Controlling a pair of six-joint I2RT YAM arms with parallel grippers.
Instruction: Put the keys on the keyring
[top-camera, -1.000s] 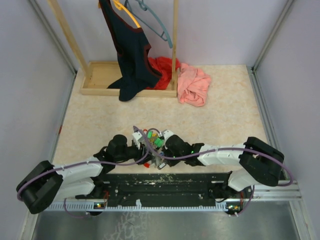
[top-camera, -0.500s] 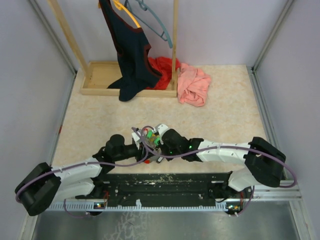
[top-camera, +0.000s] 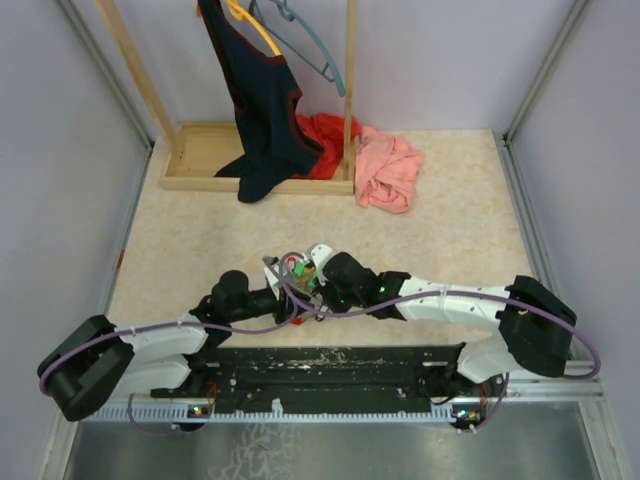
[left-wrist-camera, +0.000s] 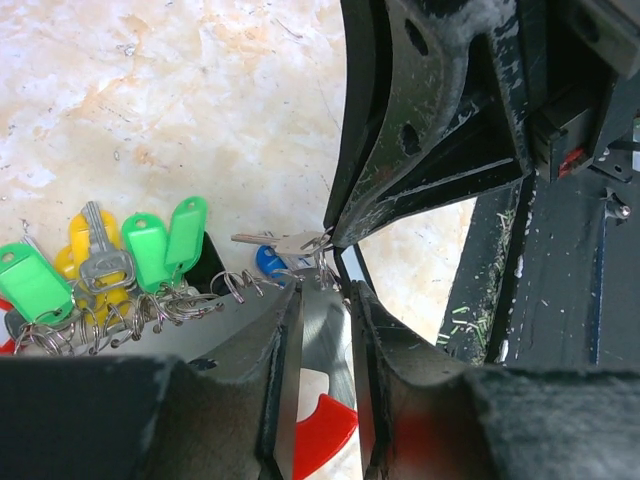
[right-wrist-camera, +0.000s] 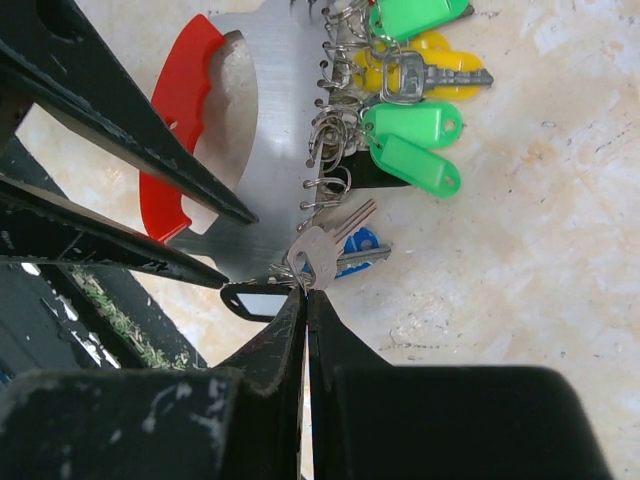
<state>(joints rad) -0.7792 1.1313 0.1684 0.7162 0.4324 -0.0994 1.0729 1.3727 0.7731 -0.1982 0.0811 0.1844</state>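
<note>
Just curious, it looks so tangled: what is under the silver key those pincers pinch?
A blue key head peeks out beneath the silver key that the right gripper pinches. The rest of it is covered.

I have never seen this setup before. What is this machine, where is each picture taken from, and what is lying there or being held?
Two robot arms are bolted to the near edge of a table. The overhead view looks down on both; the other two come from a camera on each wrist. The left gripper is partly open over the keyring, a grey metal plate with a red part and small wire rings along its edge. The right gripper pinches a silver key beside those rings. More keys and green tags lie by the rings on the table. Clothes sit at the back.
</note>
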